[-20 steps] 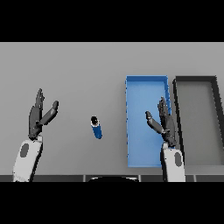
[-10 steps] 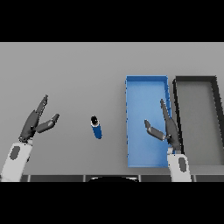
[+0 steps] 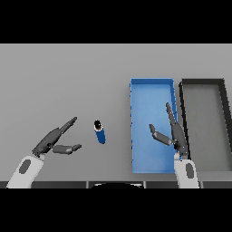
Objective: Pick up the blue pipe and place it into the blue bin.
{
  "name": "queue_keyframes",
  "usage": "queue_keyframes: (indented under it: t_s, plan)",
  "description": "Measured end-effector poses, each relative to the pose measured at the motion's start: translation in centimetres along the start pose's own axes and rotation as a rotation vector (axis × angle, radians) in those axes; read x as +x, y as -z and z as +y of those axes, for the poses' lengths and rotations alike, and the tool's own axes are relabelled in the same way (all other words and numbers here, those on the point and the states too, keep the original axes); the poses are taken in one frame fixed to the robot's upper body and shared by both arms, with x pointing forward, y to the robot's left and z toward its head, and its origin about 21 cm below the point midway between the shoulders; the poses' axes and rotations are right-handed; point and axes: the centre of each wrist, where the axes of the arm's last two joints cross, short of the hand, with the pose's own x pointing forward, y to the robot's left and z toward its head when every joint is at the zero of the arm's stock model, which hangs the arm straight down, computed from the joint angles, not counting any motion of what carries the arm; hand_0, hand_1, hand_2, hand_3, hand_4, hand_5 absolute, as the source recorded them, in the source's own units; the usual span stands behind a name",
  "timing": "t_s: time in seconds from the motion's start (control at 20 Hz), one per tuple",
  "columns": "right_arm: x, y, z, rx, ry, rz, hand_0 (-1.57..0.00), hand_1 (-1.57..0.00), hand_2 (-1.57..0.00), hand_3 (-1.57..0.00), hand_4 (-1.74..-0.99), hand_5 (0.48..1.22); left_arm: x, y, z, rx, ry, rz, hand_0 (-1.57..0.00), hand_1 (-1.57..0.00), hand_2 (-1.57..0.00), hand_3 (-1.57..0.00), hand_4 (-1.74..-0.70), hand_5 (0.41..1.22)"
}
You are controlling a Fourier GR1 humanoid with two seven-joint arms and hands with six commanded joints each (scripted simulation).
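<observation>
Blue pipe [image 3: 99, 132] stands on grey table [image 3: 68, 81] between both empty hands, fingers spread, left of blue bin [image 3: 151, 86]

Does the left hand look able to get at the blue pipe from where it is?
Probably yes. The left hand is open, just left of the blue pipe, with only bare table between them.

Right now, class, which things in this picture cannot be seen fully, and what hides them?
- Blue bin: in the head view, the right hand covers part of its floor and right wall.
- Dark bin: right side cut off by the picture's edge.
- Blue pipe: nothing hides it.
</observation>
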Motion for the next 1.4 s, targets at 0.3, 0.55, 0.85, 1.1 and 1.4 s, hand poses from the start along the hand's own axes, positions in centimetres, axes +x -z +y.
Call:
queue_keyframes:
  t_s: [0.3, 0.55, 0.85, 1.1, 1.4]
  plan:
    - [-0.4, -0.3, 0.6, 0.003, 0.018, 0.005, 0.0, 0.0, 0.0, 0.0, -1.218, 0.627, 0.2, 2.5, -3.5, -0.079, -0.016, -0.004, 0.0, 0.0, 0.0, 0.0, -1.15, 0.452]
    - [-0.5, -0.6, 0.2, 0.0, 0.007, 0.017, 0.0, 0.0, 0.0, 0.0, -1.202, 0.621, 0.2, 5.4, -5.9, -0.079, -0.034, -0.05, 0.0, 0.0, 0.0, 0.0, -1.15, 0.46]
    - [-0.4, -1.0, 0.0, -0.011, 0.022, -0.005, 0.0, 0.0, 0.0, 0.0, -1.222, 0.642, -0.7, 8.3, -8.0, -0.087, -0.004, -0.018, 0.0, 0.0, 0.0, 0.0, -1.06, 0.425]
    - [-0.6, -0.9, -0.3, -0.012, -0.012, -0.005, 0.0, 0.0, 0.0, 0.0, -1.207, 0.65, -0.5, 9.5, -8.8, -0.103, -0.047, -0.068, 0.0, 0.0, 0.0, 0.0, -1.11, 0.463]
    - [-0.9, -0.8, -0.7, -0.017, 0.004, 0.006, 0.0, 0.0, 0.0, 0.0, -1.219, 0.657, -0.2, 10.8, -10.1, -0.082, -0.209, -0.125, -0.6, -0.75, -0.87, -0.91, -1.44, 0.91]
